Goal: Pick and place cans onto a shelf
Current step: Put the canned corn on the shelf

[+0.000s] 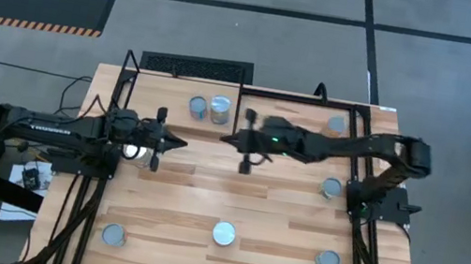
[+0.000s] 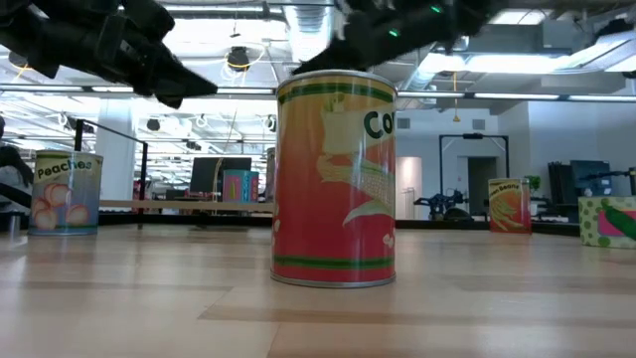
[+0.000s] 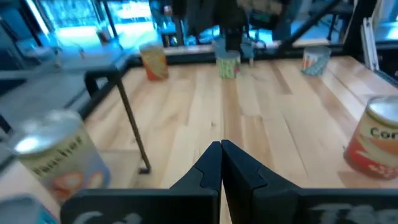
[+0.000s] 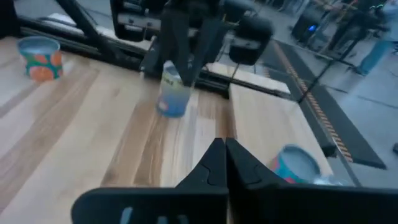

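Cans are scattered over the tabletop [image 1: 281,206]: two stand side by side on the shelf [image 1: 177,109] at the far edge, one bluish [image 1: 197,105] and one silver-topped [image 1: 219,109]. Another sits at the far right [image 1: 337,124], one beside the right arm's base [image 1: 332,187], and three along the near side, at the left [image 1: 113,235], middle [image 1: 225,235] and right [image 1: 328,260]. The middle one fills the low view as a red corn can [image 2: 335,179], with a peaches can [image 2: 67,192] off to the left. The left gripper [image 3: 221,149] hangs over the tabletop left of centre, fingers pressed together and empty. The right gripper [image 4: 222,146] reaches toward the centre near the shelf, fingers also together, holding nothing.
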Tool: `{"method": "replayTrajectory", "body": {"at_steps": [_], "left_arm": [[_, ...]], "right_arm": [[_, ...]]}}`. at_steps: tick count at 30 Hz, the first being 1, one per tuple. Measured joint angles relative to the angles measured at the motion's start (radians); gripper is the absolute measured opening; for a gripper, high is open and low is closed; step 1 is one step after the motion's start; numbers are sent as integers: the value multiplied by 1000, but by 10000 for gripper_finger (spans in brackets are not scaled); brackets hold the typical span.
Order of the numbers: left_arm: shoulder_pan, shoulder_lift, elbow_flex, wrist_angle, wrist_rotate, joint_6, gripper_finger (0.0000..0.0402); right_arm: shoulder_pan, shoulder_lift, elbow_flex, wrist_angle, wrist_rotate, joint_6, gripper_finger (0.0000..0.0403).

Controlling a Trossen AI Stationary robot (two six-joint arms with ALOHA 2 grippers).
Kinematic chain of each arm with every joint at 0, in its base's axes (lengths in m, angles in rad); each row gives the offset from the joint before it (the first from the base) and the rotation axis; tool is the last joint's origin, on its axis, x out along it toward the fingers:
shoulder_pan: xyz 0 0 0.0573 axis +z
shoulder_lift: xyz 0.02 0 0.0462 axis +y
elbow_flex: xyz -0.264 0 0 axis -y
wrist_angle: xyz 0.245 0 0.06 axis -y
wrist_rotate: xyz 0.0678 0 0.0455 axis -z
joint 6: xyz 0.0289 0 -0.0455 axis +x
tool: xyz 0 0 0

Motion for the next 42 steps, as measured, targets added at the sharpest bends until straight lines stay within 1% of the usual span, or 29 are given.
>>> {"method": "replayTrajectory", "body": {"at_steps": [4, 7, 9, 12, 14, 18, 20, 23, 25, 27, 31, 36, 39, 42], "left_arm": [[-35, 103, 0, 98, 1, -13, 0], [-82, 193, 4, 170, 6, -19, 0], [-124, 254, 27, 186, 2, -20, 0], [-201, 341, 80, 190, -33, -21, 0], [-263, 394, 123, 185, -71, -21, 0], [-381, 506, 246, 149, -107, -21, 0], [-434, 558, 315, 85, -124, -39, 0], [-509, 642, 438, -33, -204, -87, 4], [-556, 701, 525, -125, -255, -109, 12], [-601, 758, 605, -197, -282, -127, 25], [-682, 867, 748, -285, -328, -141, 55], [-742, 989, 882, -379, -420, -101, 86], [-753, 1044, 934, -414, -439, -83, 97], [-752, 1079, 955, -419, -453, -80, 102]], "right_arm": [[-27, -98, -186, 194, -33, 43, 4], [-67, -137, -312, 360, -101, 79, 3], [-97, -161, -383, 458, -130, 98, 4], [-138, -187, -459, 549, -131, 113, 3], [-165, -201, -497, 569, -133, 127, 3], [-189, -214, -537, 597, -131, 131, 4], [-192, -214, -549, 605, -132, 143, 4], [-184, -214, -551, 609, -132, 169, 3], [-172, -214, -551, 608, -132, 172, 4], [-156, -214, -551, 608, -132, 172, 7], [-123, -214, -551, 606, -128, 173, 7], [-81, -214, -551, 598, -123, 175, 5], [-59, -214, -551, 584, -95, 187, 7], [-43, -214, -551, 580, -76, 187, 7]]}}
